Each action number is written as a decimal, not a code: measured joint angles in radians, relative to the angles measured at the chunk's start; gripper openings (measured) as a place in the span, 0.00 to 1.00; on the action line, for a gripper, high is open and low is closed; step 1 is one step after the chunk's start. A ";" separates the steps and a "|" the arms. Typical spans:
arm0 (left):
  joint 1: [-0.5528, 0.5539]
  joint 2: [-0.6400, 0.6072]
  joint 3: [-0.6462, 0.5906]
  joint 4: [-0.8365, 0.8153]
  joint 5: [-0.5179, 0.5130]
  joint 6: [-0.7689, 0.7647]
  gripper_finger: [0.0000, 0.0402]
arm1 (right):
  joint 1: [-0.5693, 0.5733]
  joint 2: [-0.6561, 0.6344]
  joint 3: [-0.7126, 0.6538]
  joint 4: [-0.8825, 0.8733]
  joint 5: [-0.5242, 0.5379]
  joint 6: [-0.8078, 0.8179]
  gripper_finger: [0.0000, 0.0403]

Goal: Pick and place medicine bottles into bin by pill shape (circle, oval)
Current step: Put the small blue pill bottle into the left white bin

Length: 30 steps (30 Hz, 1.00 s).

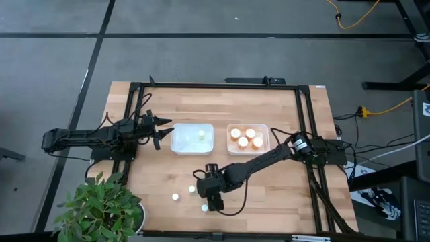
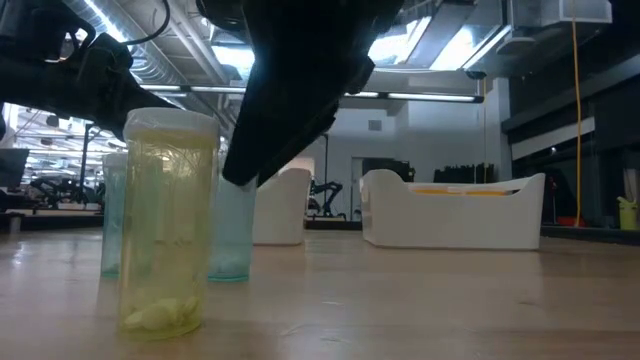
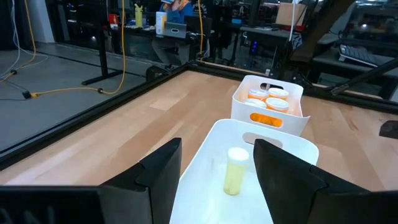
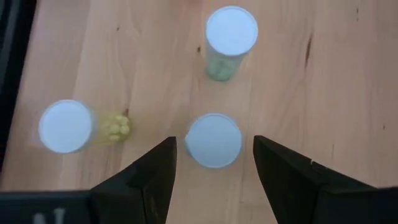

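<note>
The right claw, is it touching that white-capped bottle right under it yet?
Apart. In the right wrist view the right claw is open, wood showing between each finger and the bottle.

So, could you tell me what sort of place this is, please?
Probably a robotics lab or workshop: a framed wooden table on a grey floor, yellow cables trailing, and exposed ceiling ducts with strip lights.
</note>
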 joint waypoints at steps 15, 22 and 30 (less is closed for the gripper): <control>0.000 0.000 0.000 0.000 0.000 0.000 0.48 | 0.000 0.000 0.000 0.024 0.000 -0.008 0.51; 0.000 0.000 0.000 0.000 0.000 0.000 0.48 | 0.000 0.000 0.000 0.033 0.000 -0.008 0.42; 0.000 0.000 0.000 0.000 0.000 0.001 0.48 | -0.002 0.000 0.000 0.044 0.000 0.006 0.32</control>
